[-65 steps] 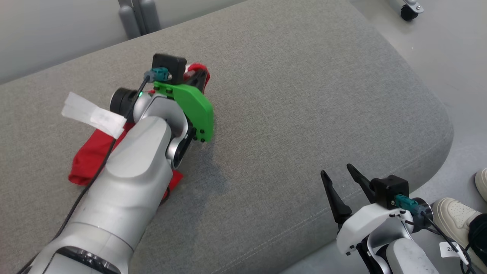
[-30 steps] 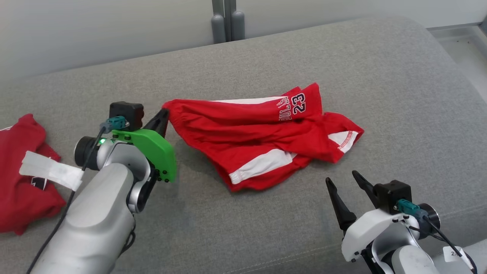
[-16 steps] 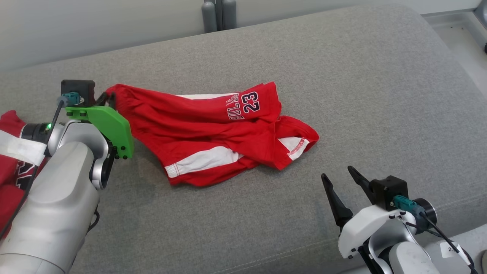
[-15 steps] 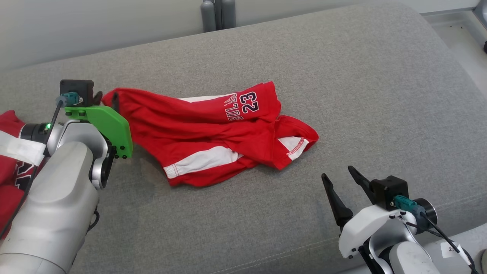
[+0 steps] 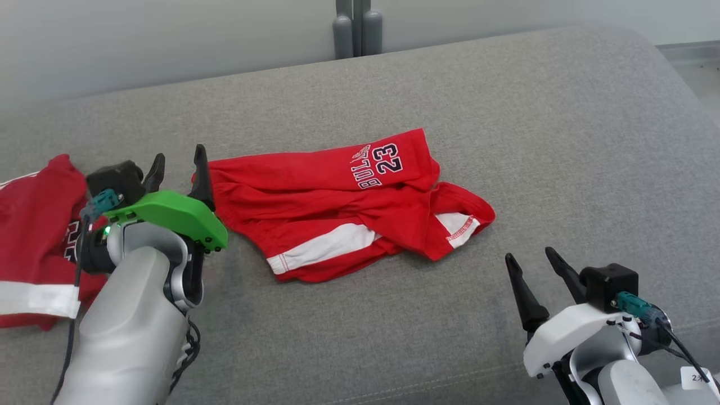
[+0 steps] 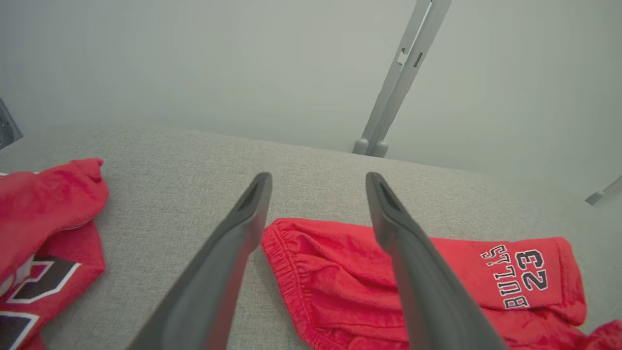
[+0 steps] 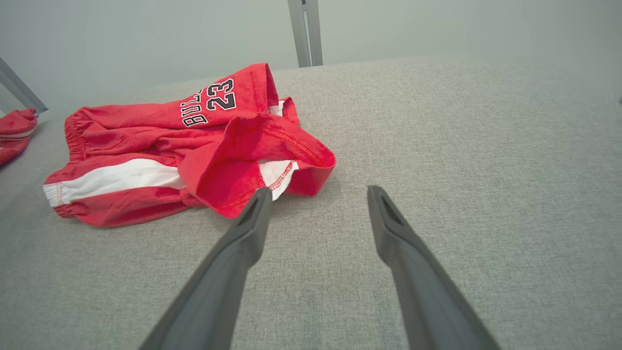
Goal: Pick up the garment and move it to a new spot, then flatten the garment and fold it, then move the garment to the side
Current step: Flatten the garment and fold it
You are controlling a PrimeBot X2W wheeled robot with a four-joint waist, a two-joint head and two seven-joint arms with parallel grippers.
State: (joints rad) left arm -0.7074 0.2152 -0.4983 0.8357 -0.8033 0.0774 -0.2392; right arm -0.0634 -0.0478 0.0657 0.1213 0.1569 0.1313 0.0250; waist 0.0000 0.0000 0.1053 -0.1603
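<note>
- Red shorts point(image 5: 337, 208): you have them lying crumpled at the middle of the grey cushion point(image 5: 506, 140). The waistband is to the left and the leg openings to the right. A white side stripe runs along the near side, and "BULLS 23" is printed on the far leg.
- Left end effector point(image 5: 180, 154): its fingers are spread wide and grasp nothing. It sits at the shorts' left end. In the left wrist view the gathered waistband lies below and between its fingers. You cannot tell whether they touch.
- Right end effector point(image 5: 529, 254): its fingers are spread wide and it is empty. It is near and to the right of the shorts, apart from them.
- Second red garment point(image 5: 34, 225): bunched at the left of the cushion, apart from the shorts, with a white band.
- Grey post point(image 5: 353, 28): beyond the cushion's far edge.
</note>
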